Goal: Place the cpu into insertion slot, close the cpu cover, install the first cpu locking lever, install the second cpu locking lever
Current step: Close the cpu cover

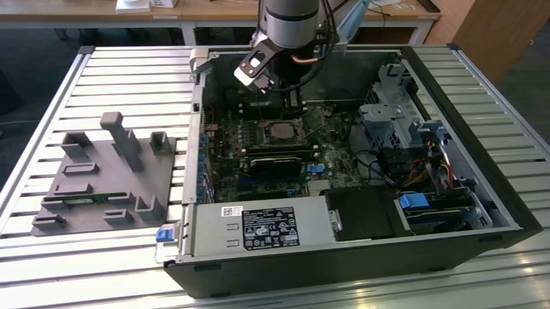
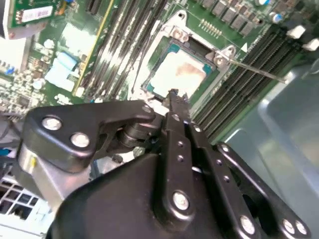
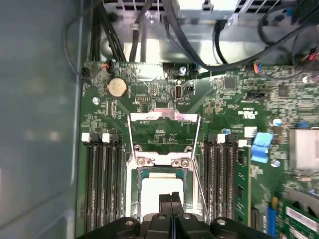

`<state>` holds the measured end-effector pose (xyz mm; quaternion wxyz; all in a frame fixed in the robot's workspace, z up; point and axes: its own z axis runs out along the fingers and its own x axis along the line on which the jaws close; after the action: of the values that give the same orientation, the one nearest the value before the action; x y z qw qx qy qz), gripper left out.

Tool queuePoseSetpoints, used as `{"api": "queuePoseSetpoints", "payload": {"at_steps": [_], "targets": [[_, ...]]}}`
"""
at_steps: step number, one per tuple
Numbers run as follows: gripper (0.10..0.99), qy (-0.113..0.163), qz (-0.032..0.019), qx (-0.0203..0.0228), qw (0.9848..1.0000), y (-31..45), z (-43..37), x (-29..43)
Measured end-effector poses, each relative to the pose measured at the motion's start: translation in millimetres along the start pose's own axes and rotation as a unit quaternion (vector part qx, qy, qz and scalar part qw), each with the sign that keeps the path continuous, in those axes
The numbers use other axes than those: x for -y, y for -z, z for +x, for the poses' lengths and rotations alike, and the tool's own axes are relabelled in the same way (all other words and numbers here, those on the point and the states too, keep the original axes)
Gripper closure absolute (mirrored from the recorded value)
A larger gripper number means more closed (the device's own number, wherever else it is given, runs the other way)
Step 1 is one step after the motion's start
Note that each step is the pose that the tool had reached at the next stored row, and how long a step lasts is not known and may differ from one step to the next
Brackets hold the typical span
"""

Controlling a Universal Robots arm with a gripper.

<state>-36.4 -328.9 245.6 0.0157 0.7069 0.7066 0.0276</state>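
The cpu (image 3: pixel 154 191) (image 2: pixel 182 74), a pale square chip, lies in the insertion slot (image 3: pixel 134 196) (image 2: pixel 151 85) on the green board, near the middle of the open computer case (image 1: pixel 279 132). The cpu cover (image 3: pixel 164 117), a thin metal frame, is swung back from its hinge, with green board showing through its cut-out. One thin wire locking lever (image 2: pixel 254 69) (image 3: pixel 198 177) stands free beside the slot. My gripper (image 3: pixel 171 199) (image 2: pixel 174 97) (image 1: pixel 290 100) hangs just above the cpu's edge. It is shut, with nothing between the fingers.
Long black memory slots (image 3: pixel 102 184) flank the socket on both sides. A grey power supply box (image 1: pixel 257 226) fills the case's near corner, and drive cages with cables (image 1: pixel 404 129) line the exterior view's right. A grey parts fixture (image 1: pixel 107 177) sits outside the case on the slatted table.
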Motion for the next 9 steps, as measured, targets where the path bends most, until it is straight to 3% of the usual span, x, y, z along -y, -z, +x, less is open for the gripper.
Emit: {"api": "queuePoseSetpoints", "payload": {"at_steps": [6,9], "targets": [[0.98,0.0,0.0,0.0001,1.0,0.0,0.0,-0.7],[0.98,0.0,0.0004,0.0,1.0,-0.5,0.0,-8.3]]}}
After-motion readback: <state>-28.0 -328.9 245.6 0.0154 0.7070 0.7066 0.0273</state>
